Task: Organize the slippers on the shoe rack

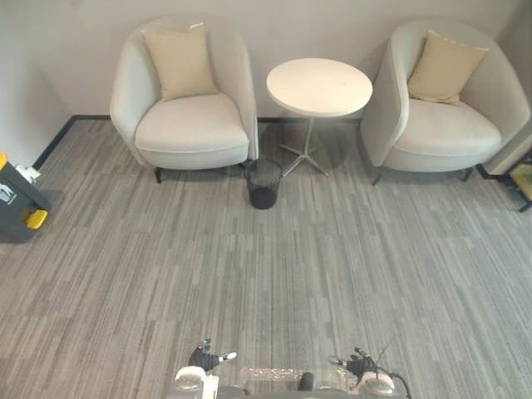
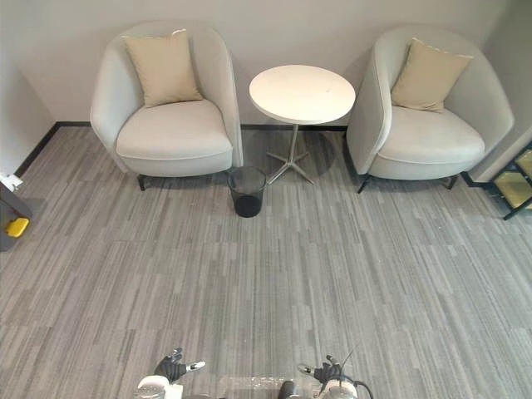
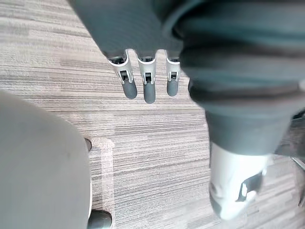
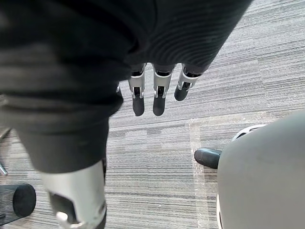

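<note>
Ahead of you, the head camera looks down on grey striped carpet [image 1: 266,274] in a lounge. 2 pale armchairs stand against the far wall: the left chair [image 1: 187,100] and the right chair [image 1: 445,104], each with a beige cushion. Between them is a round white table [image 1: 319,86], and a small black mesh bin [image 1: 264,184] sits on the floor just in front of the table's foot.

At the far right edge, past the right chair, you can see a sliver of dark framed shelving [image 2: 517,187]. It may be the shoe rack, but too little shows to be sure. No slippers can be made out on it, on the carpet, or in either hand, so how far the task has come cannot be judged from this view: the same scene fits slippers waiting somewhere to the right and slippers already put away there.

Your left hand [image 3: 147,81] hangs low at your side, its silver, dark-tipped fingers straight and loosely relaxed, holding nothing, with bare carpet beyond them. Your right hand [image 4: 157,93] hangs the same way on the other side, fingers straight and empty.

Relative to your fingers, the possible rack lies well apart, far ahead and off to your right. Nothing of the task is near either hand.
</note>
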